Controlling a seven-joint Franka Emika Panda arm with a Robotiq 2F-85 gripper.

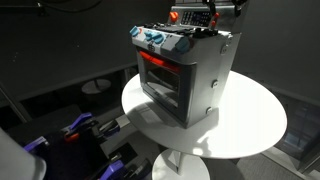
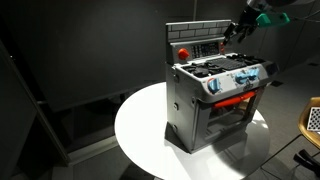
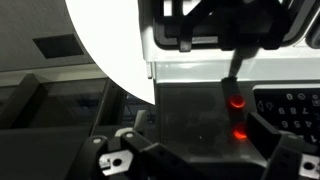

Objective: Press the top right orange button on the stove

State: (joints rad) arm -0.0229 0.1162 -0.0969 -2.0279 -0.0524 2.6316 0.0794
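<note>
The silver-grey toy stove stands on a round white table in both exterior views, its oven door handle orange-red. Its red-trimmed upright control panel rises at the back. My gripper hovers right at the panel's upper end. In the wrist view the grey panel face fills the middle, with two glowing orange buttons, one above the other. My gripper is open and empty; its right finger sits close beside the buttons.
The white table has bare room around the stove. Blue-white knobs line the stove's front. Dark curtains and floor surround the table. Blue and black gear sits low beside the table.
</note>
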